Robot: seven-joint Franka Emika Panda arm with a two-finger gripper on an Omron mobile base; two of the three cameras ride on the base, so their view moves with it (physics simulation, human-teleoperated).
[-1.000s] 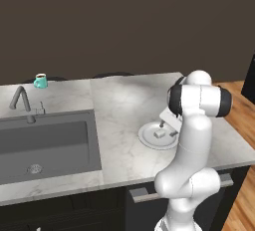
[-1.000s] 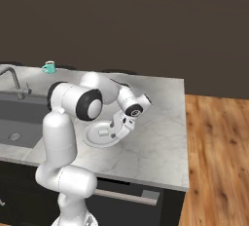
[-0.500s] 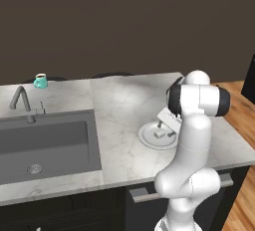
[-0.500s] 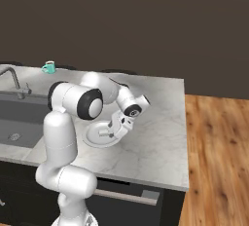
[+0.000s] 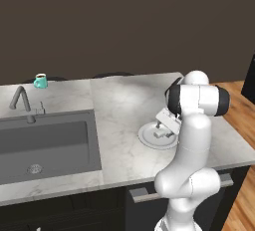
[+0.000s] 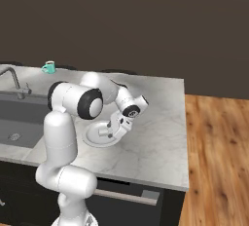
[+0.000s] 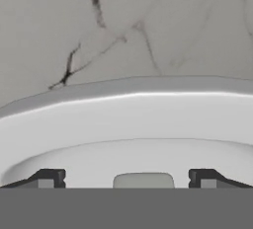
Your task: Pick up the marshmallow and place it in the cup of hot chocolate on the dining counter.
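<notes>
White marshmallow on plate appears soft, light; open pincer straddles it, should close gently on its sides.

Arm bent low, end effector jaws wide apart.

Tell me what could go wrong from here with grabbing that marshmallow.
The marshmallow is tiny between the open end effector fingertips; closing off-center could squash or flick it. The fingertips sit low in the plate, so they might scrape it. The cup of hot chocolate stands far across the sink.
</notes>
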